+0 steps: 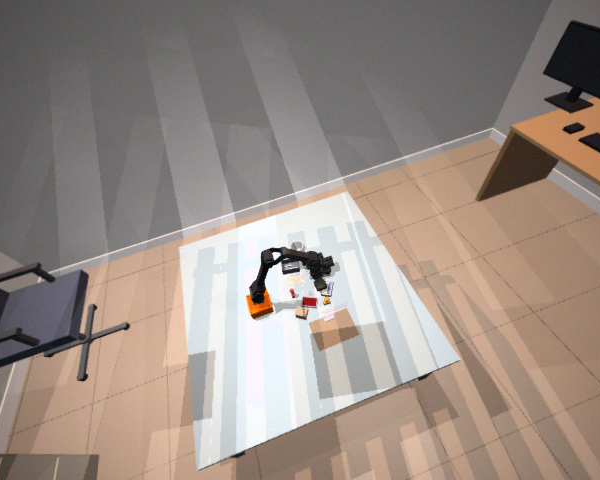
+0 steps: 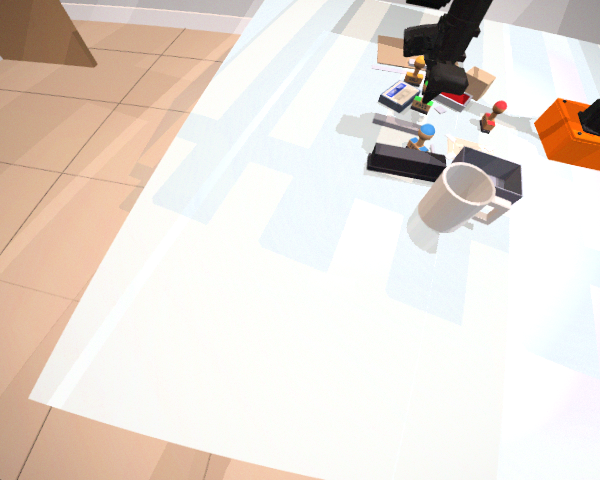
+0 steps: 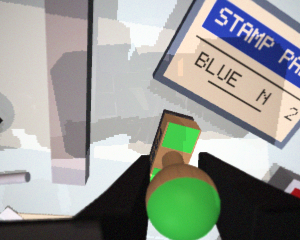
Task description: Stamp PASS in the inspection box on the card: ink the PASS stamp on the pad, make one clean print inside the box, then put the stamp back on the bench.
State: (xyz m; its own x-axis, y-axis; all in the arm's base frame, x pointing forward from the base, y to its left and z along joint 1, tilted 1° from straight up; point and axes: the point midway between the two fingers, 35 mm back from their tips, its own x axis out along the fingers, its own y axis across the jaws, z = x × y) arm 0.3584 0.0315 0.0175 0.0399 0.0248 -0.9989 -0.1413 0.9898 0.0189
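My gripper is open around the green-knobbed wooden stamp, not yet gripping it. The stamp's base rests on or just above the bench. The red ink pad lies right beside the gripper, and a corner of it shows at the right edge of the wrist view. A closed tin labelled "STAMP PAD BLUE" lies on the other side. Two pale cards lie nearby; I cannot make out the inspection box.
Other stamps stand around: blue knob, red knob, yellow knob. A grey bar, a long black box, a black tray, a mug, a small carton and a flat cardboard sheet crowd the area. The arm's orange base is at the right.
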